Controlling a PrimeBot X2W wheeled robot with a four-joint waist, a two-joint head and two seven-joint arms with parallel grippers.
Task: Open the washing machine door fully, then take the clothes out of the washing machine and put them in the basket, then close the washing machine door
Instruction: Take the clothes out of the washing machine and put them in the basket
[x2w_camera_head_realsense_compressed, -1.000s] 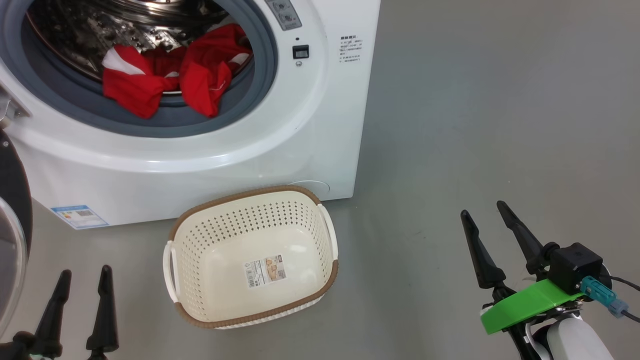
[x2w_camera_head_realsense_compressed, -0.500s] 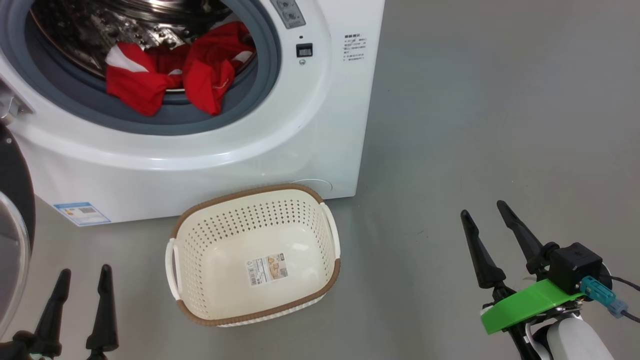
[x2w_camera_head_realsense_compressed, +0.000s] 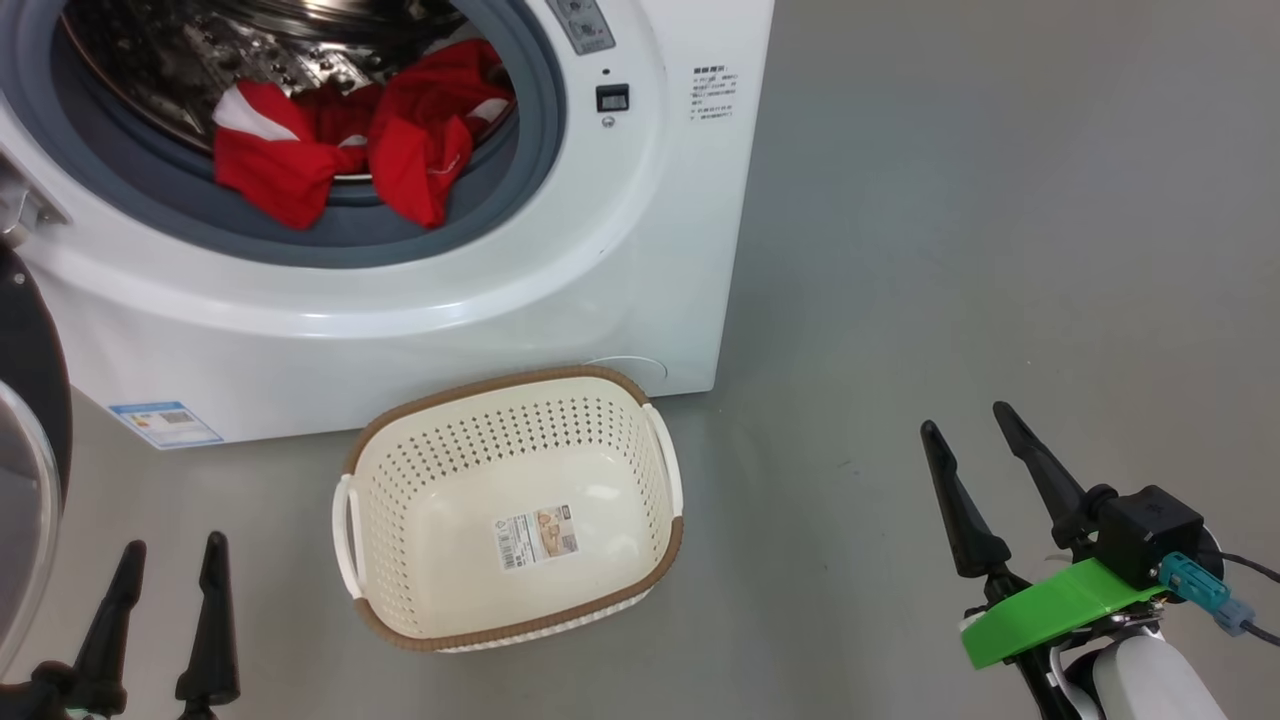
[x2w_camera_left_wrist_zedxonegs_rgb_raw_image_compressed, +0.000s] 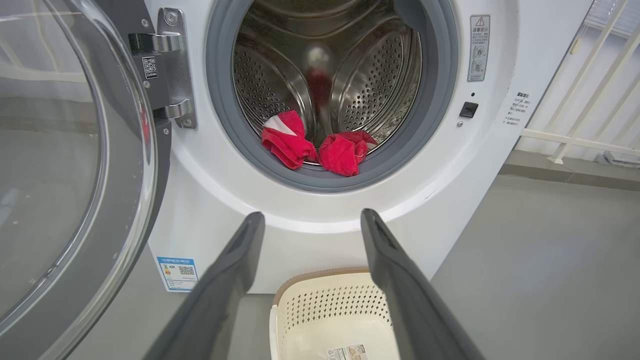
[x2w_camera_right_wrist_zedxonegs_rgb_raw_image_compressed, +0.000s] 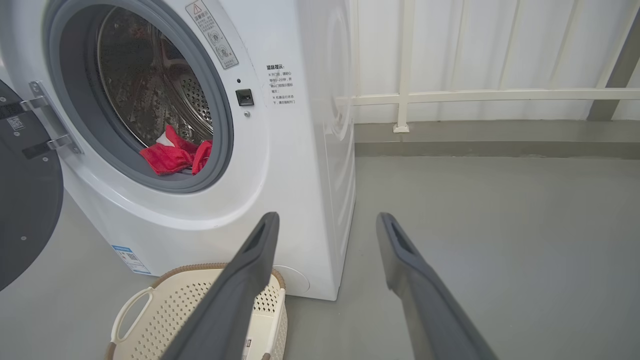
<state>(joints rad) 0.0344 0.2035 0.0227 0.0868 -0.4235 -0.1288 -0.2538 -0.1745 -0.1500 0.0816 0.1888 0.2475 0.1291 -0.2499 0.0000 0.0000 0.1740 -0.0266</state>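
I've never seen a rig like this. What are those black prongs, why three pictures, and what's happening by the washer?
The prongs are a robot's two hands, called grippers. One picture looks down from its head: the left gripper at lower left, the right gripper at lower right, both open, empty. The other two come from cameras on each wrist, looking along the fingers. The washing machine stands on the floor with its door open and red clothes in its opening. The basket in front is empty.

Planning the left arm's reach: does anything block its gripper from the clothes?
Nothing visible. The washing machine door is swung aside to the left, the clothes lie at the drum's front edge, and the open left gripper points toward them.
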